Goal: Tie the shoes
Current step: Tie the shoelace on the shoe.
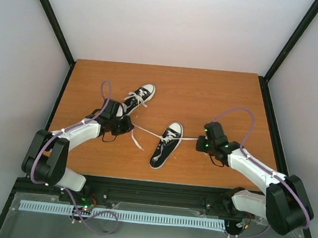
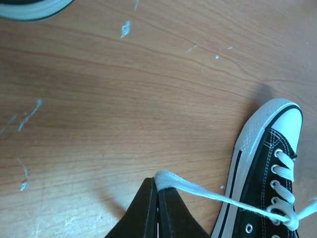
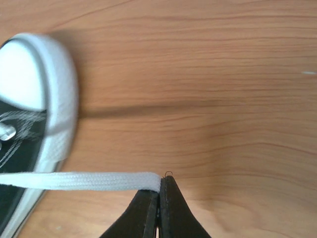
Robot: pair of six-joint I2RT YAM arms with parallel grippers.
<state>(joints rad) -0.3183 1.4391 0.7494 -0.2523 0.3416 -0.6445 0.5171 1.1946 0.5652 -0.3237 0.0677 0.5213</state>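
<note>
Two black canvas sneakers with white rubber toe caps lie on the wood-grain table (image 1: 216,96): the near sneaker (image 1: 166,145) at centre, the far sneaker (image 1: 137,98) toward 11 o'clock from it. Two flat woven white laces stretch from the near sneaker: the left lace (image 2: 208,194) toward 9 o'clock, pinched in the closed left gripper (image 2: 158,184), and the right lace (image 3: 79,181) toward 3 o'clock, pinched in the closed right gripper (image 3: 159,184)

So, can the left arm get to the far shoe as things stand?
Probably yes: the far shoe lies right beside the left arm, nothing between. But its fingers are shut on the lace of the near shoe, so they must release first.
</note>
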